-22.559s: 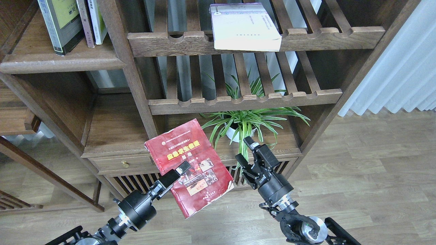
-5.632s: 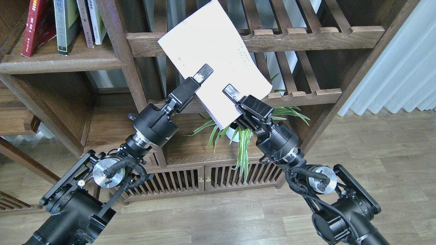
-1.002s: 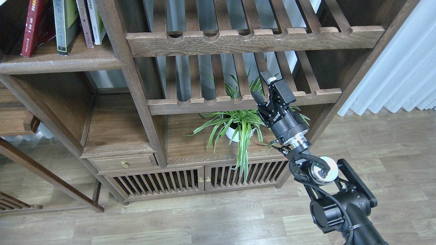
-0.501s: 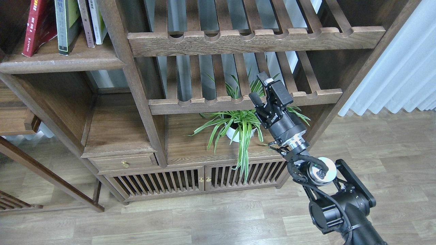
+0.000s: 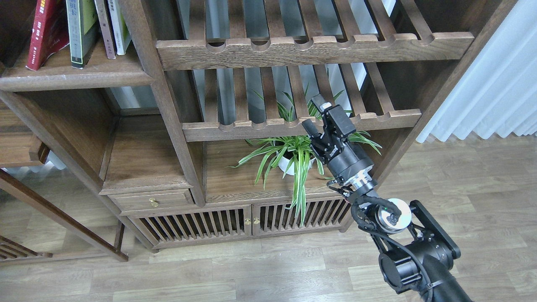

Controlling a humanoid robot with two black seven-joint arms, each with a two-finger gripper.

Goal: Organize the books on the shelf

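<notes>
The dark red book (image 5: 44, 33) and the grey-black book with the yellow-green panel (image 5: 82, 29) stand upright on the solid dark-brown shelf (image 5: 75, 77) at the top left. The white book with the lavender top is out of view. My right gripper (image 5: 312, 112) is open and empty. It is in front of the lower slatted rack, far to the right of the books. My left arm and gripper are not in view.
A thin brown book (image 5: 105, 27) and a white-green book (image 5: 119, 25) stand right of the grey-black one. Two slatted racks (image 5: 314, 44) (image 5: 260, 126) fill the middle. A potted spider plant (image 5: 293, 157) sits below my gripper. A white curtain (image 5: 495, 84) hangs at right.
My right gripper has moved up, still open and empty. The white book and my left arm, seen earlier at the racks, are gone from view.
</notes>
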